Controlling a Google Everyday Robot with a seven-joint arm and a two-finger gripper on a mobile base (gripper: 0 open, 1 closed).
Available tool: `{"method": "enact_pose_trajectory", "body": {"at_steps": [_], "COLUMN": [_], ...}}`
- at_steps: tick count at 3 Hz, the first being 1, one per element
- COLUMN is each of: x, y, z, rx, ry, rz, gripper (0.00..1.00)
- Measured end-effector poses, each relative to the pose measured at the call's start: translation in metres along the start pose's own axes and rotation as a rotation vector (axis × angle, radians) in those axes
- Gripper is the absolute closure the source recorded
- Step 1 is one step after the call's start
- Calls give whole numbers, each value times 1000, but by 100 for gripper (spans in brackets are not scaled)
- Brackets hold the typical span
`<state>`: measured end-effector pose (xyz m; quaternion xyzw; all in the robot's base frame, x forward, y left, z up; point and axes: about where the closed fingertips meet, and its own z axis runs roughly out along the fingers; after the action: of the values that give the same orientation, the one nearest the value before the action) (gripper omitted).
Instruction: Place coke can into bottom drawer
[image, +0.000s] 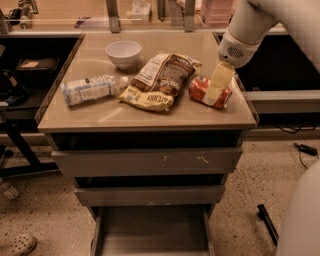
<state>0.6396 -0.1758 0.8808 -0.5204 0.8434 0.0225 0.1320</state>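
The coke can (199, 90), red-orange and dented, lies on its side at the right of the cabinet top (100, 117). My gripper (216, 86) hangs from the white arm at the upper right and reaches down over the right part of the can, covering it. The bottom drawer (150, 231) is pulled out at the foot of the cabinet, a shallow grey tray with nothing showing in it.
A brown-and-yellow snack bag (161, 80) lies just left of the can. A water bottle (90, 89) lies at the left, a white bowl (123, 51) behind. Two wider grey drawers (147, 162) are above the bottom one. A cable (305, 149) and a shoe (17, 245) lie on the floor.
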Motion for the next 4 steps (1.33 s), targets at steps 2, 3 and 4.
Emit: {"method": "enact_pose_trajectory", "body": {"at_steps": [2, 3, 4], "x": [6, 6, 5], "y": [-5, -5, -5], "z": [50, 51, 51], "rx": [-62, -62, -62], "ry": [38, 38, 38], "rz": [77, 77, 77], "gripper": [17, 40, 64]}}
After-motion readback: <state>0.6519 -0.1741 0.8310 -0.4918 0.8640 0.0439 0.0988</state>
